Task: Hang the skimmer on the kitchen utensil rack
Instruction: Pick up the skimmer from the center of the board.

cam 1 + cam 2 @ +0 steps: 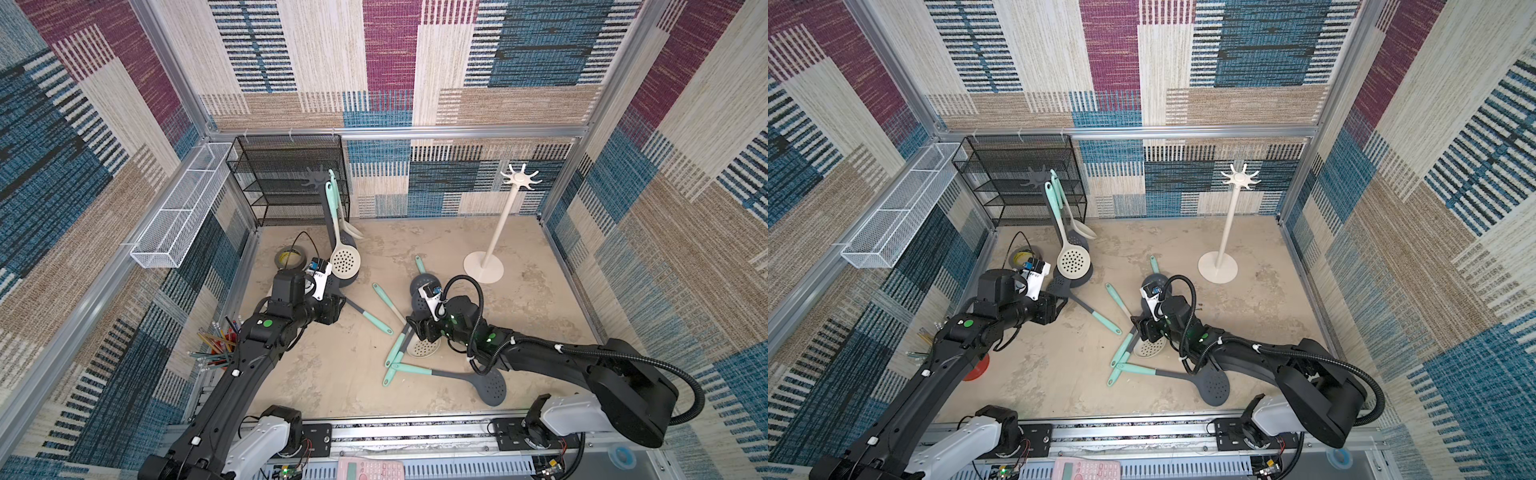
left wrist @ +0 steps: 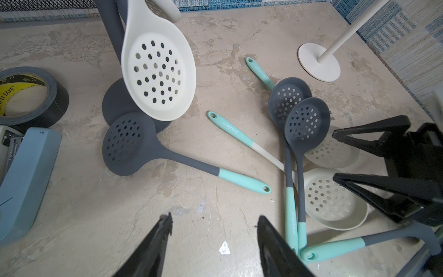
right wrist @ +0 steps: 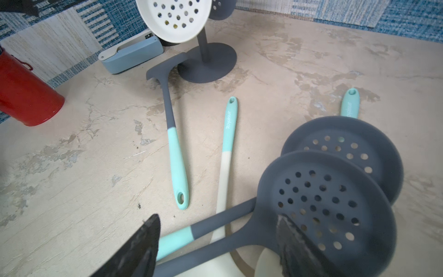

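Grey skimmer (image 2: 127, 144) is seen lying just ahead of the left pincer (image 2: 214, 217), whose jaws are held apart over the table (image 2: 119, 203); beyond it a cream skimmer (image 2: 158, 74) is hung on the grey rack (image 2: 112, 105). Rightward, the topmost piled skimmer (image 3: 323, 203) lies, unclamped, below the right pincer (image 3: 218, 215), jaws parted.

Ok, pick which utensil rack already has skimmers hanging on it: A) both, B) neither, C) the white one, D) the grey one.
D: the cream skimmer hangs from the grey rack, while the white rack has bare hooks.
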You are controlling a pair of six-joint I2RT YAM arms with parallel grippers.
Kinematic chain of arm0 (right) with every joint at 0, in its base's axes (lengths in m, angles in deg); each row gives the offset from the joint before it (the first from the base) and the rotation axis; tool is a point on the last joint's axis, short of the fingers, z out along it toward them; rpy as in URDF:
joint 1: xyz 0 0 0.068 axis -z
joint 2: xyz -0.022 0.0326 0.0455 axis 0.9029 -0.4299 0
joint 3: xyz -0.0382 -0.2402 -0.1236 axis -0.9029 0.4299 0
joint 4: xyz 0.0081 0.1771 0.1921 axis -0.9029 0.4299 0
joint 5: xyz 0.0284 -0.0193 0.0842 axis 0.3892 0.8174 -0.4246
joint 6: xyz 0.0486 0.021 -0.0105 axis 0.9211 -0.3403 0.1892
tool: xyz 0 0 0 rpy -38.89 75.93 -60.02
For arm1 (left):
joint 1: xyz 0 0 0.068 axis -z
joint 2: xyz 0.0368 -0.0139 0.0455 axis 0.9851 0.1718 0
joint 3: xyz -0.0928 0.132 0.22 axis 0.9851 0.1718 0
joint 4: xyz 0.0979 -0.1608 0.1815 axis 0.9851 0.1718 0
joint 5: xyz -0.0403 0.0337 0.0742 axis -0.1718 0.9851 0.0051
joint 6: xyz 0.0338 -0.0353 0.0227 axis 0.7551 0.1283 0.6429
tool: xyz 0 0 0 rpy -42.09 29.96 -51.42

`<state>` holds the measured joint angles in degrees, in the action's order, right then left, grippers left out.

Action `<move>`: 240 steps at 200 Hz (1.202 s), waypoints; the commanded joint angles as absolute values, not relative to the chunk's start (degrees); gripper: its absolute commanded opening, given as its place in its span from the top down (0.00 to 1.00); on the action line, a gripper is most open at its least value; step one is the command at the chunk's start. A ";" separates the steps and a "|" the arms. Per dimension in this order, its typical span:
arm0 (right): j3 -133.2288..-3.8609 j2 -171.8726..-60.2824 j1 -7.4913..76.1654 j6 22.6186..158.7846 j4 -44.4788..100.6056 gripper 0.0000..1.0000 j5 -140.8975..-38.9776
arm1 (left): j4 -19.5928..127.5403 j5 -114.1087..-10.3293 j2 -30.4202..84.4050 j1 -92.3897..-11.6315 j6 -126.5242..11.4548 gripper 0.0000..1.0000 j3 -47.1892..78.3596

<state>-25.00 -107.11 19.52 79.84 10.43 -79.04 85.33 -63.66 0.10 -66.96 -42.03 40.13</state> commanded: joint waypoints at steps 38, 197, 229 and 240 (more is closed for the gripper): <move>-29.14 -115.37 18.53 72.23 2.20 0.26 -83.75 | 85.07 -59.83 1.01 -66.93 -39.70 0.40 40.35; -43.05 -137.95 15.70 70.33 2.69 0.38 -87.65 | 81.69 -67.14 1.92 -67.37 -44.01 0.40 39.07; -44.30 -139.90 14.60 70.64 3.09 0.41 -86.60 | 80.57 -68.10 0.76 -67.39 -45.30 0.41 39.29; -44.87 -140.77 14.27 70.78 3.55 0.42 -86.31 | 80.36 -68.10 0.42 -67.41 -45.54 0.41 39.37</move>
